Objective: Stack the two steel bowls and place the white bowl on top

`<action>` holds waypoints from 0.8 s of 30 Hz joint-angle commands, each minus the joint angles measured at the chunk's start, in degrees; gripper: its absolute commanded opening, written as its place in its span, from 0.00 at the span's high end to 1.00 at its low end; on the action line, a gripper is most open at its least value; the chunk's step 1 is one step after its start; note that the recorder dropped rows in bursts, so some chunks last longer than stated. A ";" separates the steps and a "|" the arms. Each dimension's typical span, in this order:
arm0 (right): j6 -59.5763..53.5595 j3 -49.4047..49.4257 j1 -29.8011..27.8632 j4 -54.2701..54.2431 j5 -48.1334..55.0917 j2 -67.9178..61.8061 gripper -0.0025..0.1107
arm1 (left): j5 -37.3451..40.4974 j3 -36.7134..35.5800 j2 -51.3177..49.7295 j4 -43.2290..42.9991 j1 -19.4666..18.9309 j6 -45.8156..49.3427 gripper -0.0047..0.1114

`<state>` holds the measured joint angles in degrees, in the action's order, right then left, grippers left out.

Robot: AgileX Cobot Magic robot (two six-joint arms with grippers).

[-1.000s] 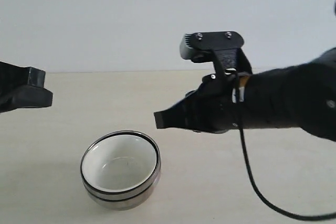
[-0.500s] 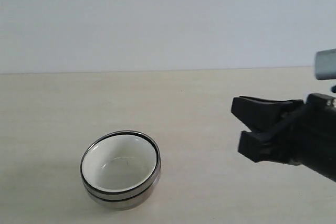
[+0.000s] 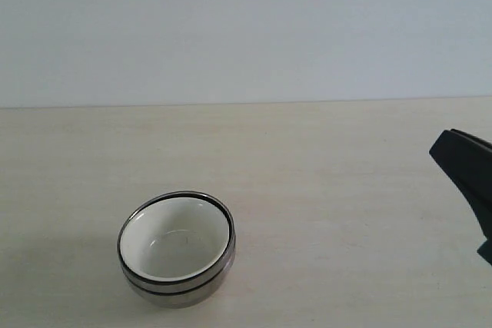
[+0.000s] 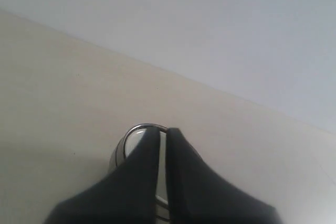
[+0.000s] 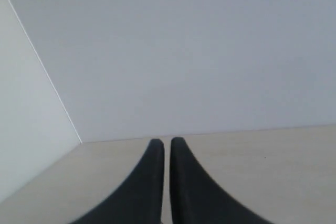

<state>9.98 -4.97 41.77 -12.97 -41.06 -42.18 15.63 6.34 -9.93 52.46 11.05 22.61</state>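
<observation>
Pale table (image 3: pixel 346 190) under a blank grey-white wall (image 3: pixel 246 28); little else is in sight.

The right pincer (image 5: pixel 167 142) has its two black fingers drawn together to a thin slit, with nothing between them. Its wrist camera sees only bare table and wall beyond the tips. In the exterior view just a dark wedge of it shows, at the frame's edge around four o'clock. The left pincer (image 4: pixel 163 131) is equally narrow and empty. It is out of the exterior view altogether, and its own camera looks past the fingertips at the stack a little way ahead, not touching it.

The white bowl (image 3: pixel 173 243) sits nested in the steel bowls (image 3: pixel 219 266), upright, at about seven o'clock of the exterior frame, well apart from the right pincer. Two dark rim lines show on the steel, so both shells appear to be there, one inside the other.

A second ago the right arm hung over the table at about two o'clock of the stack, and the left tip showed at the nine o'clock edge. Half a second ago the left had gone and the right had pulled back toward three o'clock. Now it is nearly out of frame. The stack has not shifted through any of this. I judge the stacking complete and both arms withdrawing, with nothing left to place.
</observation>
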 commanded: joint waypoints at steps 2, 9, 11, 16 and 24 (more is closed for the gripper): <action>-0.87 0.34 -0.15 -0.17 1.03 0.32 0.98 | -1.49 -2.31 0.65 5.32 -0.14 0.31 0.93; -0.87 0.34 -0.15 -0.17 1.30 0.32 0.98 | 2.39 -2.79 0.65 5.60 -0.14 0.31 0.93; -0.87 0.34 -0.15 -0.17 1.30 0.32 0.98 | 2.14 -2.79 0.65 5.60 -0.14 0.31 0.93; -0.87 0.34 -0.15 -0.17 1.30 0.32 0.98 | 2.14 -2.79 0.65 5.60 -0.14 0.31 0.93; -0.87 0.34 -0.15 -0.17 1.30 0.32 0.98 | 0.03 -2.79 2.80 3.15 -0.14 3.34 0.93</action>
<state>9.41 -4.88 41.77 -13.11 -39.73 -42.00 17.70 3.71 -9.02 57.37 11.05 23.18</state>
